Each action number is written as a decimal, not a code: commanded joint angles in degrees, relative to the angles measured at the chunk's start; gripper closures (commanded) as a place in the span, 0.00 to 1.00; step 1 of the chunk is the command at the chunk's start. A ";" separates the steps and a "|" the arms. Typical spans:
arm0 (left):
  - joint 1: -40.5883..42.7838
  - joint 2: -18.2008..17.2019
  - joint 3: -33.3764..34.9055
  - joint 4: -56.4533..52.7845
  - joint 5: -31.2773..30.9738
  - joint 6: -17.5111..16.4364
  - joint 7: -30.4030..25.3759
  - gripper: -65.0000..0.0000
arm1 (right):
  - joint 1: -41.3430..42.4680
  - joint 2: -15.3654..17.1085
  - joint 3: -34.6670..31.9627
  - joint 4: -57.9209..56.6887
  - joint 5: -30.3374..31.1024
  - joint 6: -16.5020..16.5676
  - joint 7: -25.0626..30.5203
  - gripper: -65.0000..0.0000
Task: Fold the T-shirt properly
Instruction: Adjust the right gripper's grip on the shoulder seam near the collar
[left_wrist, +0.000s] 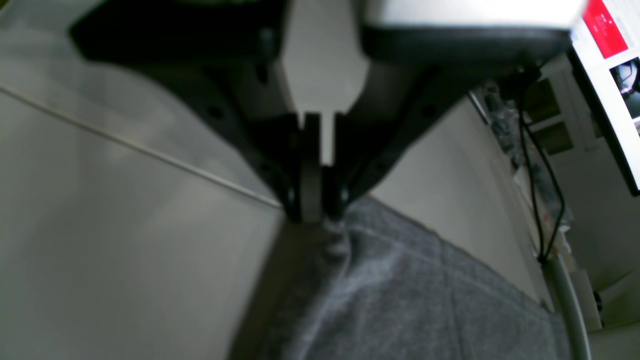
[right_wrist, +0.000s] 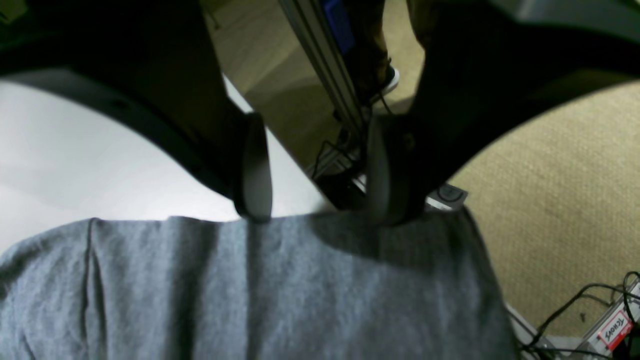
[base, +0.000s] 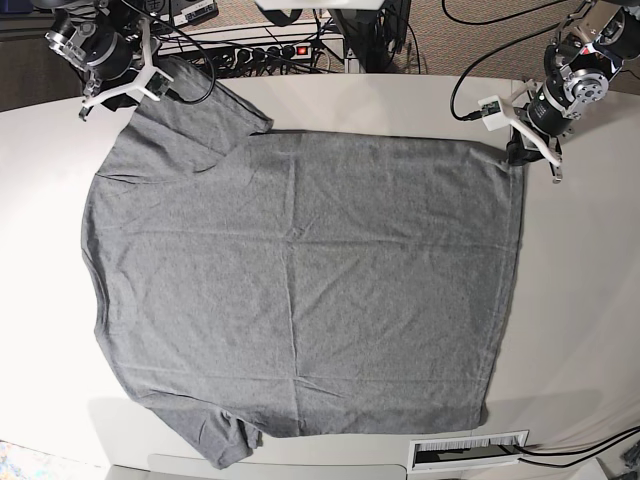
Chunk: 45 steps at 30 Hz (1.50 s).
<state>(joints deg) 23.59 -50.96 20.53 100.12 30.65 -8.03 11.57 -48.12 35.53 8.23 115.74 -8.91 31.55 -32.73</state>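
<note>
The T-shirt is lying spread flat over the table. At its hem corner the left gripper is pinching the cloth, blurred. At the sleeve overhanging the table's edge, the right gripper is gaping, holding nothing.

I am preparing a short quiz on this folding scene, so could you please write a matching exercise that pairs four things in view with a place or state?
Things:
1. left tool
2. right tool
3. T-shirt
4. power strip

Places or states:
A. spread flat on the white table
B. open, fingers at the sleeve edge
C. shut on a corner of the hem
D. beyond the table's far edge, with a red label

Pairs: 1-C, 2-B, 3-A, 4-D
</note>
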 joint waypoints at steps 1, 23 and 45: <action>1.01 -0.15 0.72 -0.46 -1.70 -4.63 -0.74 1.00 | -0.28 0.66 0.33 0.76 0.13 -0.28 0.98 0.52; 1.03 -0.17 0.72 -0.46 -1.70 -4.63 -1.07 1.00 | 3.52 0.50 0.33 -5.60 0.94 -0.33 2.29 0.85; 1.68 -0.20 0.72 -0.44 -1.70 -4.68 0.13 1.00 | 3.34 0.50 0.35 8.00 15.17 -0.35 -15.47 1.00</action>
<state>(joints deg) 23.86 -50.92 20.53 100.14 30.63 -7.88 11.40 -44.60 35.24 8.14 122.83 6.26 31.35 -48.36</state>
